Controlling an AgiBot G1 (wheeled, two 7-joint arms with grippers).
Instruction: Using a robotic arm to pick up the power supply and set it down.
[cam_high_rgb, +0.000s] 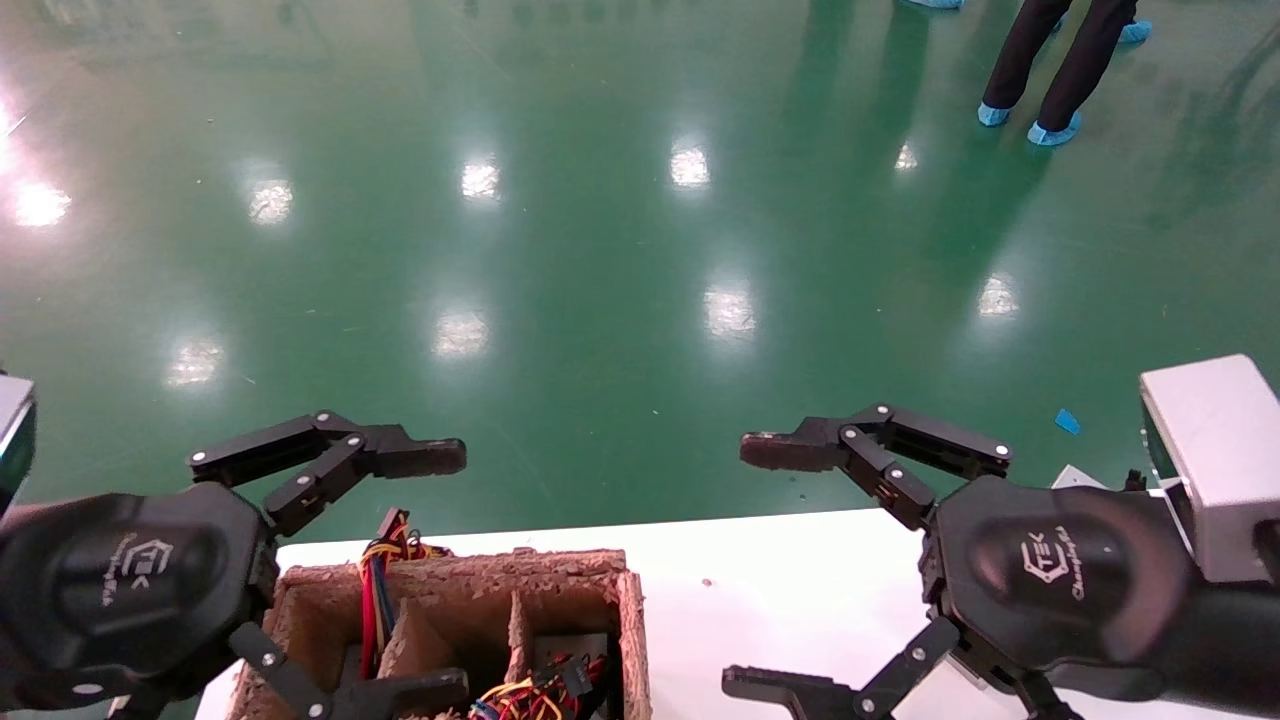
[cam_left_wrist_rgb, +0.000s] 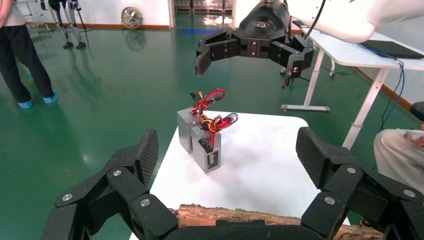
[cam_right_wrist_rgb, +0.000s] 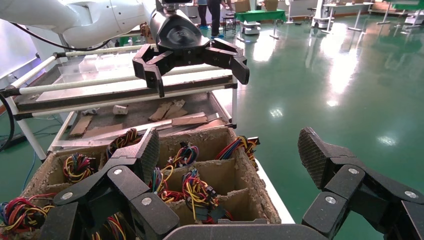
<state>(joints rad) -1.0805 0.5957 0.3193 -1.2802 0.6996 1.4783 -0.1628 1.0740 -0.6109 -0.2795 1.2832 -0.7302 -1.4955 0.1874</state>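
L gripper (cam_high_rgb: 395, 570) & R gripper (cam_high_rgb: 765, 565) both wide open, empty; divided crate (cam_high_rgb: 630, 620) w/ power supplies (cam_right_wrist_rgb: 200, 192) under L.

In the head view, the black housing of the left end effector (cam_high_rgb: 385, 570) carries a white hexagon logo with the letters "TEK" and a line of cursive script below it, too small to read. The right end effector (cam_high_rgb: 775, 565) bears the same "TEK" logo and unreadable script on its housing. No other text can be read.
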